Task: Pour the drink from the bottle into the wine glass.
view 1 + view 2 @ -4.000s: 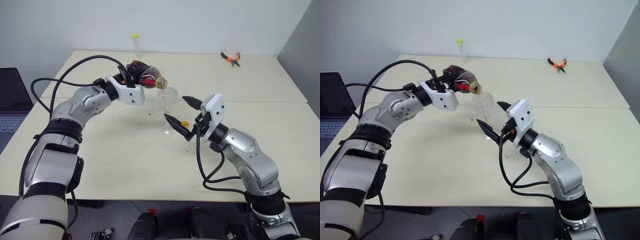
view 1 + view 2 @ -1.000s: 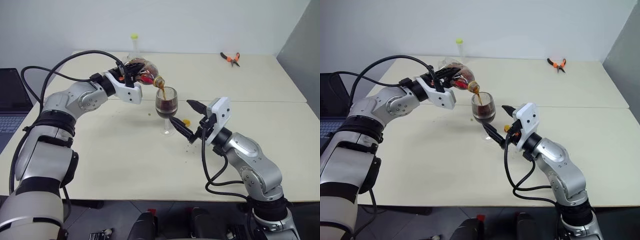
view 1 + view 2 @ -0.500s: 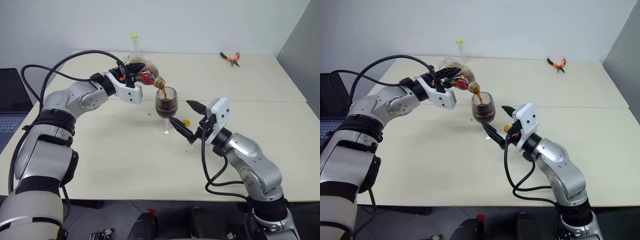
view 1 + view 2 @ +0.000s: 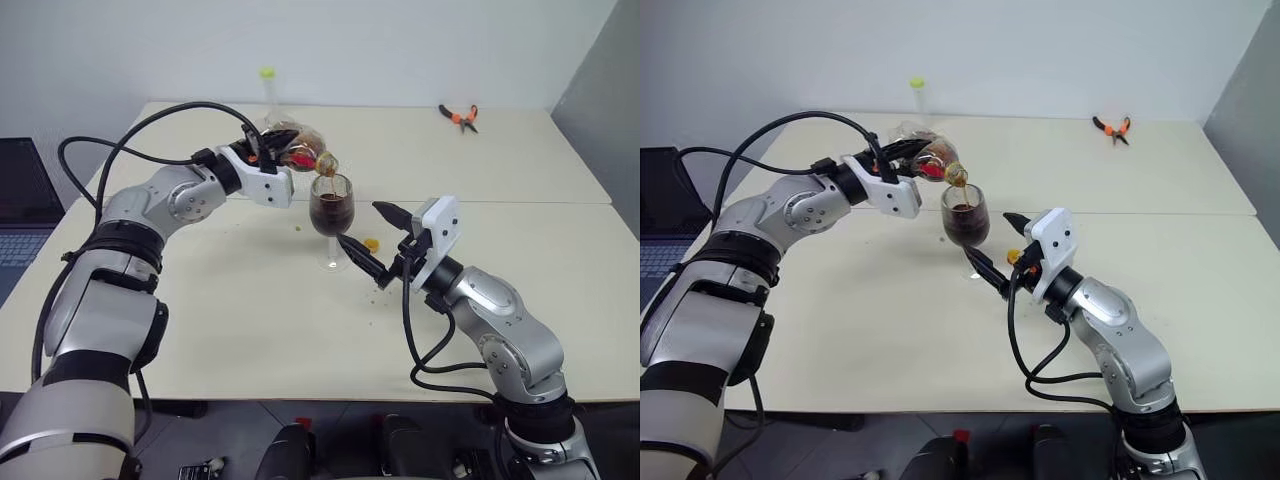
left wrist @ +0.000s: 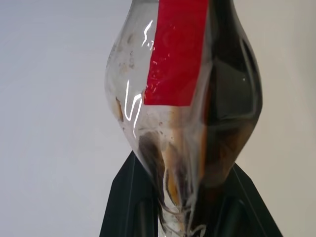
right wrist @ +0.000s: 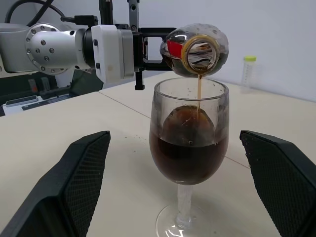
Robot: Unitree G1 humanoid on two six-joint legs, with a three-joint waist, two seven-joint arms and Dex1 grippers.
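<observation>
My left gripper is shut on the bottle, which lies tipped on its side with its open mouth just above the wine glass. A thin stream of dark drink runs into the glass. The bowl is about half full of drink. Little liquid is left in the bottle. My right gripper is open, its fingers standing apart on either side of the glass without touching it.
A small yellow-orange cap lies on the table beside the glass foot. A thin clear tube with a yellow-green cap stands at the back. Orange-handled pliers lie far right. A laptop sits at the left.
The glass was empty four seconds ago and now stands about half full. The bottle has tipped further and partly emptied. The right gripper has kept still over the last second.
</observation>
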